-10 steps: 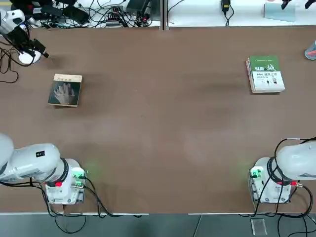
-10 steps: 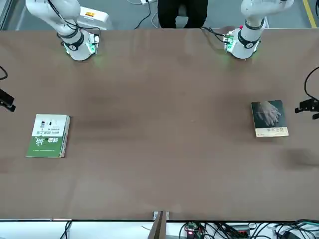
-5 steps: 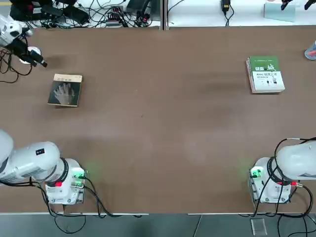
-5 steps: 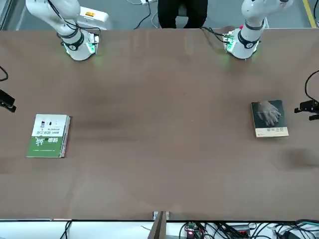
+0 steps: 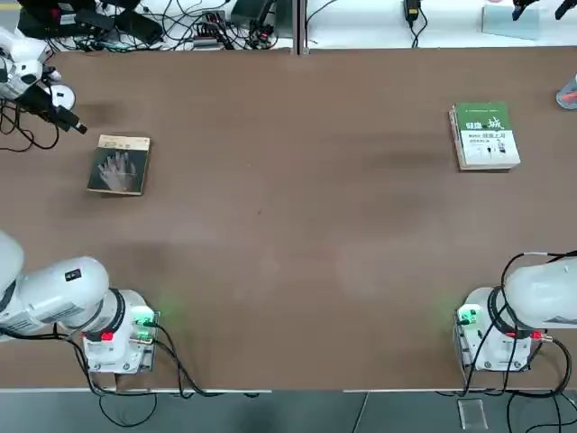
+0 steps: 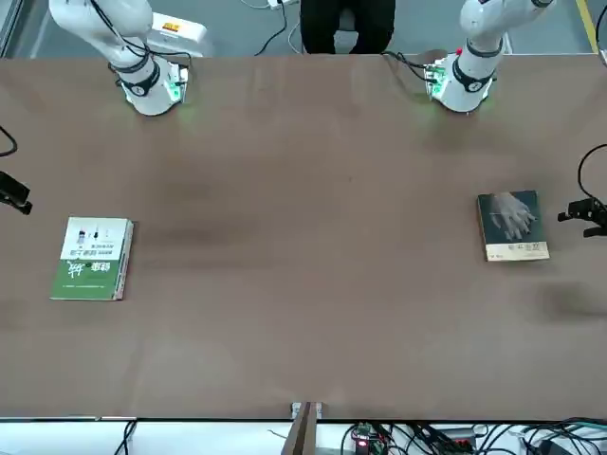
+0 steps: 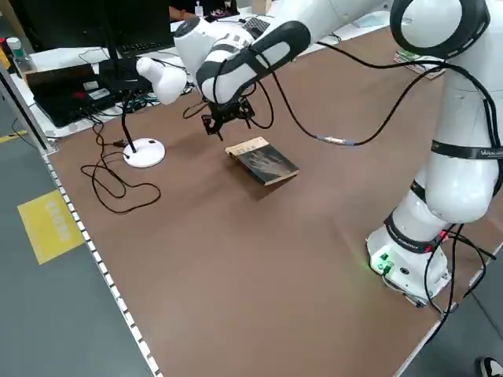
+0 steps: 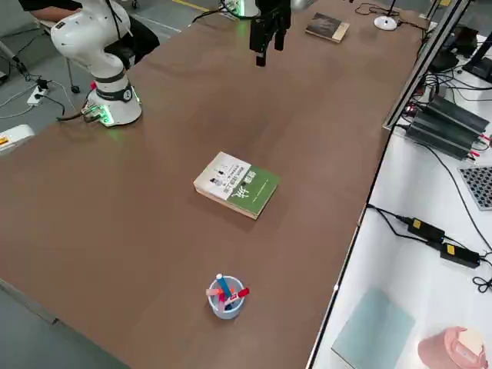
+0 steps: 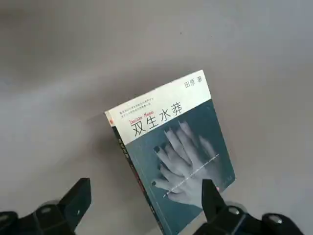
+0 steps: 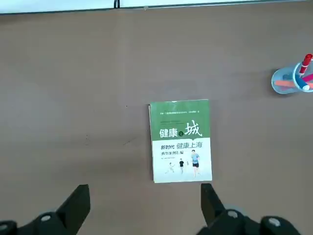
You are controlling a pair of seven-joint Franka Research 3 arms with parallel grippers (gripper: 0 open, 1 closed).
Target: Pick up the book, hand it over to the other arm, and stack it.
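The wide brown tabletop (image 5: 288, 225) lies mostly bare, and a broad open stretch separates its two books. Both white arm bases stand at the robot's near edge.

Toward the left side lies the small thin paperback with a dark grey-green cover, a pale hand picture and a tan band (image 5: 119, 165). It lies flat with clear tabletop on every side, well in from the left and far edges. The left pincer (image 7: 228, 118) hangs above the tabletop just beyond the paperback's far left corner, its fingers spread wide and holding nothing. A white round-based stand (image 7: 145, 152) with trailing cables sits near the left edge.

Toward the right side rests the thicker green-and-white book (image 5: 485, 135), with open surface all around it. The right pincer (image 8: 267, 38) hangs high over the tabletop, fingers wide and empty. A clear cup of pens (image 8: 225, 296) stands at the right edge.
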